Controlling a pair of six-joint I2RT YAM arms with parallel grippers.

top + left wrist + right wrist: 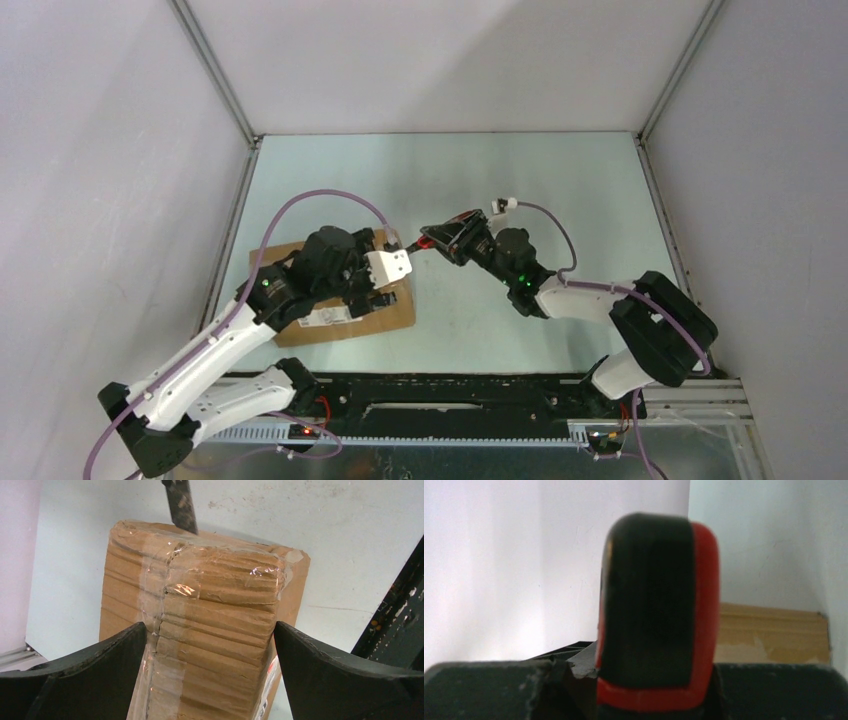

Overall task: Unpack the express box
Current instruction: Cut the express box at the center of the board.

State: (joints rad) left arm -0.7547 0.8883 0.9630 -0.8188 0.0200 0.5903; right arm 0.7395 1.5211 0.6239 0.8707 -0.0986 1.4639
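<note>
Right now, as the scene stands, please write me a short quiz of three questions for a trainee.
1. True or false: the left gripper is shut on the express box.
2. The right gripper holds: A) a red-and-black tool, B) a sponge, C) nothing?
3. Fill in: clear ____ covers the box's seam.
Key: 1 false, it stands open astride the box; 2 A; 3 tape.

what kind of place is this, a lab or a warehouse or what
Likely a lab robot test cell: plain white walls on aluminium rails enclose a pale tabletop, the left arm and right arm are bolted at its near edge, and a taped cardboard box lies on it.
</note>
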